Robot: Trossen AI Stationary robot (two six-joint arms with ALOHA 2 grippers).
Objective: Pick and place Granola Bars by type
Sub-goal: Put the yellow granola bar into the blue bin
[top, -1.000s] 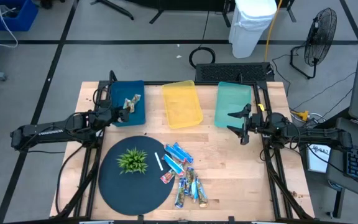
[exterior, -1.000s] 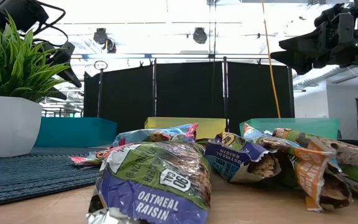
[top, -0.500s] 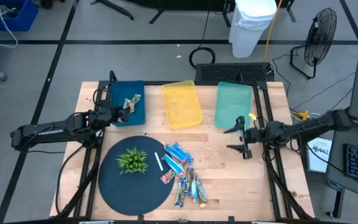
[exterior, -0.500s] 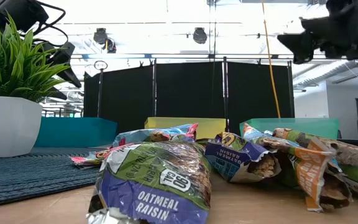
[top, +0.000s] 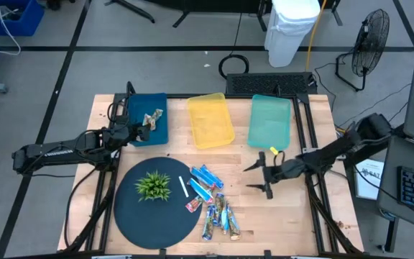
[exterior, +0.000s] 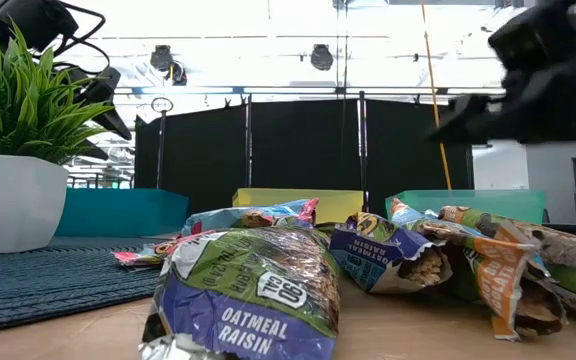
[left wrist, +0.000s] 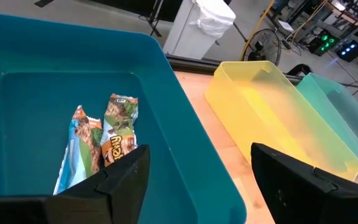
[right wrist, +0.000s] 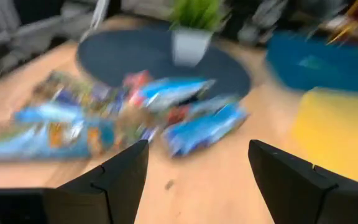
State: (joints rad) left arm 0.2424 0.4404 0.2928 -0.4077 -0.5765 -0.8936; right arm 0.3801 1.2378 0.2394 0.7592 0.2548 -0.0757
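Note:
The granola bars [top: 210,198] lie in a loose pile on the wood beside the dark round mat [top: 131,216]; they fill the foreground of the low view [exterior: 253,290]. The wrappers are light blue, brownish-green and red. Two more bars [left wrist: 98,146] lie flat in the blue bin [top: 136,109]. My left gripper [top: 141,129] hovers open over that bin and touches nothing. My right gripper [top: 257,178] is open above bare wood, right of the pile, and faces it [right wrist: 197,162].
A yellow bin [top: 210,120] and a green bin [top: 270,121] stand beside the blue one along the far edge. A small potted plant [top: 153,185] stands on the mat, with a thin white stick [top: 182,187] at the mat's edge. Bare wood lies between the pile and the bins.
My right gripper has swung away from the green bin's near right corner. It moved toward the table's left and near edge, closing on the bar pile, and stayed open. The left arm and all bars have kept still.

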